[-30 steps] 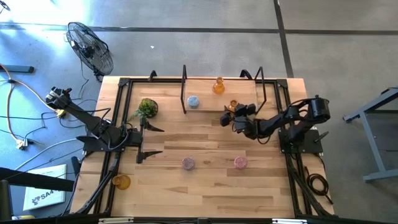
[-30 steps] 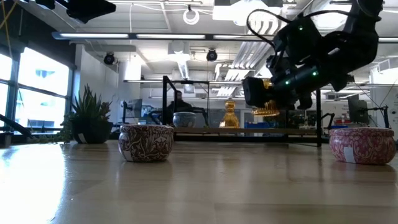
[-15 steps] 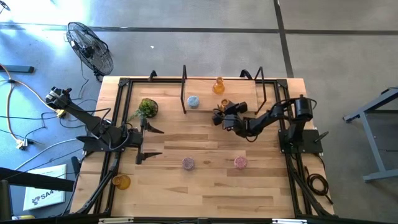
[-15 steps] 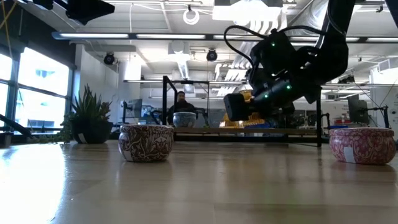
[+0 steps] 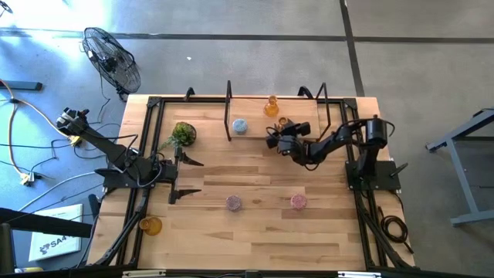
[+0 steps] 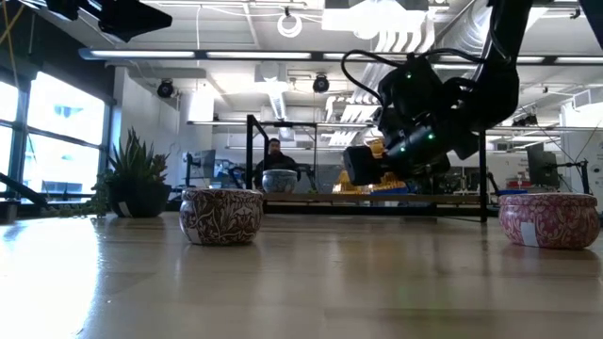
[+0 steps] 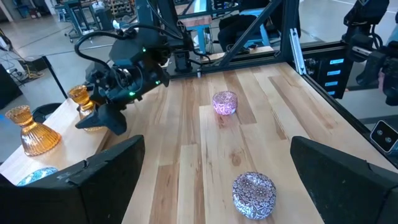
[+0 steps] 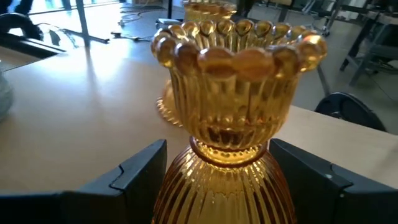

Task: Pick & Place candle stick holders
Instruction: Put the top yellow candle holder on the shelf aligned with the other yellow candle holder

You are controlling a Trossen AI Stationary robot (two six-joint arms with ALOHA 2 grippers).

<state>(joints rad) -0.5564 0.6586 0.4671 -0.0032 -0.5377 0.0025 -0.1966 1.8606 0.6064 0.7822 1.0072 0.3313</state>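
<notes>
Amber holder [image 8: 227,124] is sitting upright between the right tool's [image 5: 279,137] fingers, pinched at its ribbed body above the raised platform [image 5: 255,104] at the tabletop's far side, while the left tool [image 5: 185,176] is waiting spread wide, well apart.

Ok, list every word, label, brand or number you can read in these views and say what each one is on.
"SA…": start of a dark word on the white sheet lying on the floor off the table's left side; the rest is too small to read.
White label on the pink holder: no print legible.
Nothing else is readable.
</notes>
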